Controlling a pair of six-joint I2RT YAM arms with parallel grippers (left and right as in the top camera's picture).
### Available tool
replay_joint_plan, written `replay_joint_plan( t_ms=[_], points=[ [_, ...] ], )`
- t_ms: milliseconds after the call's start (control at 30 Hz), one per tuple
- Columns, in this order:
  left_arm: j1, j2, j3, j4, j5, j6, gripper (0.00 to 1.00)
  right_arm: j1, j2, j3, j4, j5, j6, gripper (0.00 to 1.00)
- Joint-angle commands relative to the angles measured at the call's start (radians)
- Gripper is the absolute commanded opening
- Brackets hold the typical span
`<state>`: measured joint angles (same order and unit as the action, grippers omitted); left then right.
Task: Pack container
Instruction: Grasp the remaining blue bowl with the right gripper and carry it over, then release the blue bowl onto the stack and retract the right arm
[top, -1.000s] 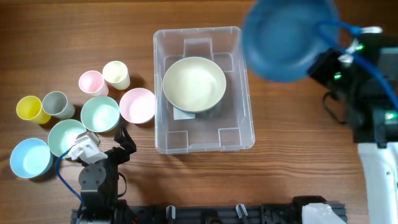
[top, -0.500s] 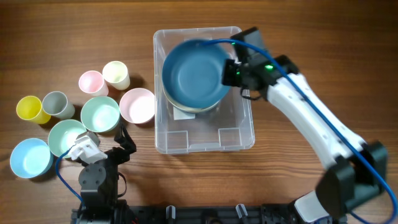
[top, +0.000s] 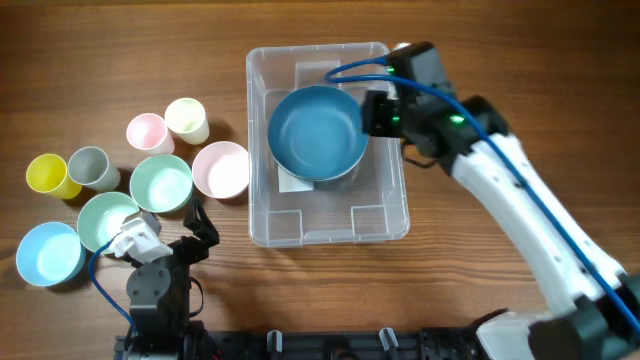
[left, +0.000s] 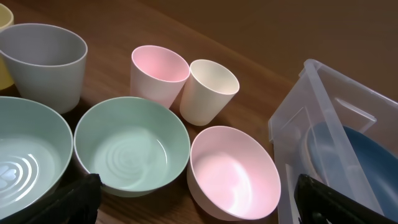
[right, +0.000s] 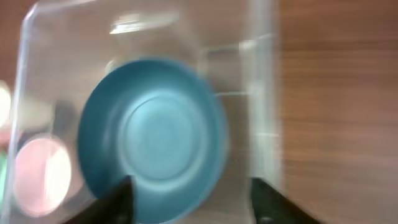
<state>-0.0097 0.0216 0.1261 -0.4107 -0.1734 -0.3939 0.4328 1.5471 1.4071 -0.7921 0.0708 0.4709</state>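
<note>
The container (top: 330, 232) is a clear bin in the middle of the table; its wall also shows in the left wrist view (left: 298, 118) and in the right wrist view (right: 261, 93). A blue bowl (top: 315, 132) sits upright inside it (right: 155, 130). My right gripper (top: 372, 115) hovers at the bowl's right rim. Its jaws stand open, with the rim between them and not pinched (right: 193, 202). My left gripper (top: 175, 228) rests open near the front left, and a pink bowl (left: 233, 174) lies ahead between its fingers.
Left of the bin stand the pink bowl (top: 220, 168), two mint bowls (top: 160, 182) (top: 105, 218) and a light blue bowl (top: 48, 252). Behind them are yellow (top: 48, 174), grey (top: 92, 167), pink (top: 148, 132) and cream (top: 186, 118) cups.
My right arm swung the blue bowl from the far right down into the bin, onto the cream bowl. Its jaws then opened. The left arm stayed still.
</note>
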Motion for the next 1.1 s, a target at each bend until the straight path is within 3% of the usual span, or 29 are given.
replay_joint_plan(
  t_ms=[0, 133, 200, 300, 467, 767, 933, 1067],
  points=[
    [0.008, 0.0, -0.005, 0.004, 0.008, 0.017, 1.0, -0.11, -0.091, 0.001, -0.035, 0.158, 0.083, 0.73],
    [0.008, 0.0, -0.005, 0.004, 0.008, 0.017, 1.0, -0.319, -0.134, 0.001, -0.08, 0.157, 0.109, 0.86],
    [0.008, 0.0, -0.005, 0.004, 0.008, 0.017, 1.0, -0.423, -0.135, 0.001, -0.087, 0.148, 0.108, 0.88],
    [0.008, 0.0, -0.005, 0.004, 0.008, 0.017, 1.0, -0.605, -0.128, 0.0, -0.087, 0.025, 0.109, 0.98],
    [0.008, 0.0, -0.005, 0.004, 0.008, 0.017, 1.0, -0.821, -0.12, 0.0, -0.087, -0.132, 0.137, 1.0],
    [0.008, 0.002, -0.005, 0.01, 0.016, 0.015, 1.0, -0.868, -0.119, 0.0, -0.1, -0.155, 0.142, 1.0],
    [0.008, 0.004, -0.003, 0.023, 0.114, -0.003, 1.0, -0.868, -0.119, 0.0, -0.106, -0.154, 0.142, 1.0],
    [0.008, 0.013, 0.099, -0.051, 0.071, -0.003, 0.99, -0.868, -0.118, 0.0, -0.106, -0.154, 0.142, 0.99]
  ],
)
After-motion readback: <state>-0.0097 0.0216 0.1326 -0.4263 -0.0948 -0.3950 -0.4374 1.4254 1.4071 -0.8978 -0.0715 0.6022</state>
